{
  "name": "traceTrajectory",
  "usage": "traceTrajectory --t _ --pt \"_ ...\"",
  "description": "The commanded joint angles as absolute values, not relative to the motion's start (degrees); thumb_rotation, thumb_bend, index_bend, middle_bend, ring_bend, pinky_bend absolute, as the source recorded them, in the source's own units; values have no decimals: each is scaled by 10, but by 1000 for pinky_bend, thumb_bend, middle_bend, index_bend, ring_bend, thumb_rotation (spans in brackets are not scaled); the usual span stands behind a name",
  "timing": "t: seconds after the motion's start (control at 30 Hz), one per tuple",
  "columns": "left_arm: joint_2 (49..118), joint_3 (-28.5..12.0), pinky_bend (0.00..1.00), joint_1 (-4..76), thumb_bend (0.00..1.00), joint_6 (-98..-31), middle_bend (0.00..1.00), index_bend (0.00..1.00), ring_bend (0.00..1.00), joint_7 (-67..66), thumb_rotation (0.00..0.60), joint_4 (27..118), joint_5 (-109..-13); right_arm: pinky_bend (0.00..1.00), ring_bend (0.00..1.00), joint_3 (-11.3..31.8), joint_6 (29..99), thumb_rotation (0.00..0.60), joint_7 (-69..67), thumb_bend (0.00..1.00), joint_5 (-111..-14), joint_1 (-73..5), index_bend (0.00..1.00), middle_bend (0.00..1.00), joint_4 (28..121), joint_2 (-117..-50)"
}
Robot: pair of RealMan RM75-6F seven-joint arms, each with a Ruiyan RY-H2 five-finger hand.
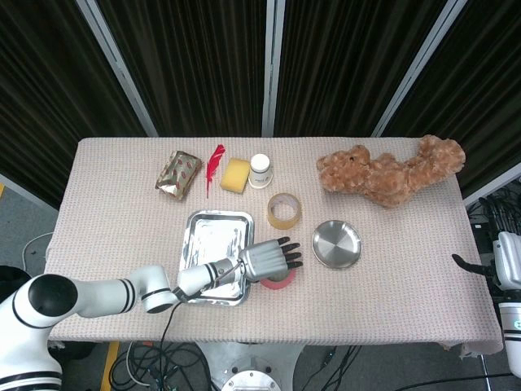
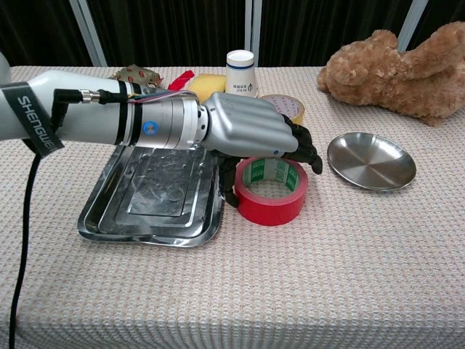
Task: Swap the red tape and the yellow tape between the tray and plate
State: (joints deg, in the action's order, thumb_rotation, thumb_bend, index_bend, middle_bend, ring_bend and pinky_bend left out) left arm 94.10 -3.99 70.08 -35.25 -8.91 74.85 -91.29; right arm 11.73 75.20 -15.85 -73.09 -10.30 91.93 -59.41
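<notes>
The red tape lies flat on the tablecloth just right of the steel tray. My left hand lies over the roll, its fingers reaching across the far rim and its thumb down against the near left side. The roll stays on the cloth. The yellow tape sits on the cloth behind the hand, between tray and round steel plate. Tray and plate hold nothing. Much of my right hand shows just beyond the table's right edge.
A brown teddy bear lies at the back right. Along the back stand a paper cup, a yellow sponge, a red feather and a snack packet.
</notes>
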Motion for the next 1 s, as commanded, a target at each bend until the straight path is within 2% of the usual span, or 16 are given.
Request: traceTrajectory --t 0.03,0.2,0.43,0.6,0.83,1.0 --pt "946 -39 140 702 80 -351 114 133 25 -95 600 744 -908 0 0 117 752 600 -159 58 -730 -102 0 0 918 -595" --pt "949 -37 144 700 93 -354 142 149 38 -100 600 744 -901 0 0 118 752 600 -160 58 -727 -101 0 0 916 -595" --pt "953 -33 193 693 178 -374 263 272 118 -110 600 746 -903 0 0 119 751 600 -158 57 -727 -102 0 0 918 -596" --pt "947 -34 208 680 238 -403 293 306 149 -114 600 758 -904 0 0 120 752 600 -157 52 -726 -100 0 0 921 -595" --pt "868 -35 210 636 236 -464 294 308 151 -127 600 824 -894 0 0 120 754 600 -156 52 -738 -103 0 0 924 -591" --pt "809 -5 210 584 234 -488 295 312 151 -147 600 854 -870 0 0 121 755 600 -162 52 -748 -107 0 0 922 -593"
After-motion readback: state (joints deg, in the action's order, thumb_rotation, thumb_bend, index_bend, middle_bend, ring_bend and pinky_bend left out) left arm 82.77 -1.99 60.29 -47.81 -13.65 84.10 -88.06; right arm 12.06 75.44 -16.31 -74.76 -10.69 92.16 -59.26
